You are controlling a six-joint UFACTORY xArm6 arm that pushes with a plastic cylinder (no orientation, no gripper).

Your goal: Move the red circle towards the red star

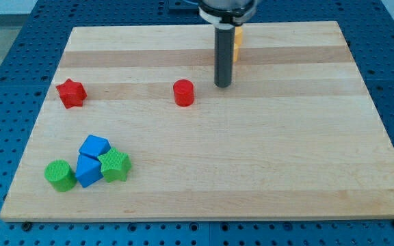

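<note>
The red circle [183, 92] sits on the wooden board a little above the middle. The red star [71, 93] lies far to its left, near the board's left edge, at about the same height in the view. My tip [223, 85] stands just to the right of the red circle, a short gap away, not touching it.
A yellow block [238, 42] is partly hidden behind the rod near the view's top. A cluster sits at the bottom left: a green cylinder [60, 175], two blue blocks [94, 146] [87, 171] and a green block [115, 165]. The wooden board [286, 157] lies on a blue pegboard.
</note>
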